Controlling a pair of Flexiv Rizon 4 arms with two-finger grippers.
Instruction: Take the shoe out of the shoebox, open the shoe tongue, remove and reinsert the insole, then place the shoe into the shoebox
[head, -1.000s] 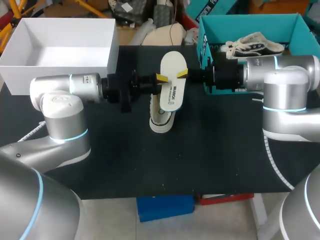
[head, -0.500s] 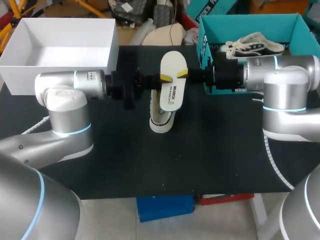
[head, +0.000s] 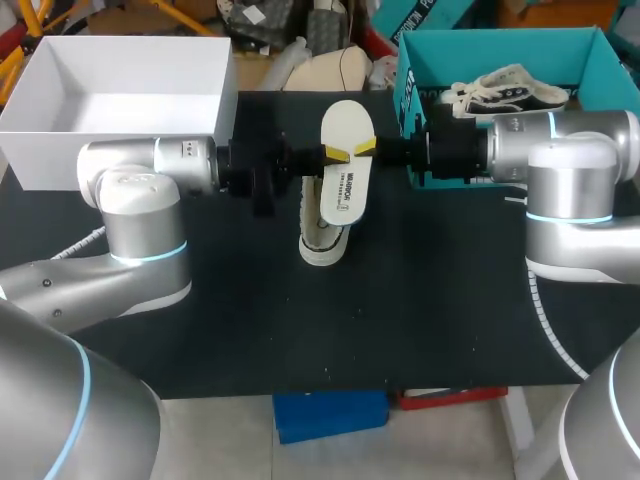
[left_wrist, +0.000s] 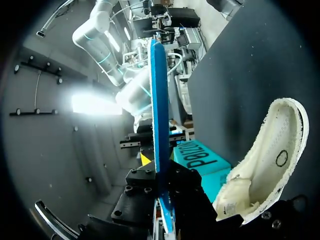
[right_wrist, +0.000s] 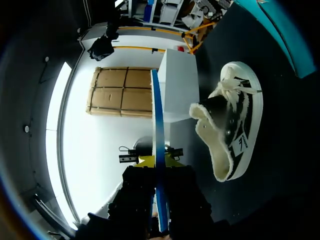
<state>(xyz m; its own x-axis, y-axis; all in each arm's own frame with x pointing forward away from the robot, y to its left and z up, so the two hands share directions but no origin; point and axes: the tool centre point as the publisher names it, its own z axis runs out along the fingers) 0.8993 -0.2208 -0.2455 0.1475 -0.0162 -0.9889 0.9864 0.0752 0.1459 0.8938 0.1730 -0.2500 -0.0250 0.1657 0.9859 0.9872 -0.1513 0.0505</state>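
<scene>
1. Insole (head: 345, 190), seen from the head view: it is white and is held flat-side up in the air, above a shoe (head: 322, 240) on the black table (head: 420, 300). It is met by the left gripper (head: 330, 154) on one edge and the right gripper (head: 364, 147) on the other. A white box (head: 120, 100) is set at the back left. A teal shoebox (head: 500, 45) at the back right holds a second shoe (head: 510, 88).
2. Left wrist view: the insole (left_wrist: 156, 100) is seen edge-on, its underside blue, running out from the left gripper (left_wrist: 159, 160). That gripper is clamped on it. The shoe (left_wrist: 270, 150) is shown on the table beside it.
3. Right wrist view: the insole (right_wrist: 157, 125) is pinched from both sides by the right gripper (right_wrist: 159, 161). The shoe (right_wrist: 232, 125) is seen beside it, opening towards the gripper, with the white box (right_wrist: 177, 85) beyond.
</scene>
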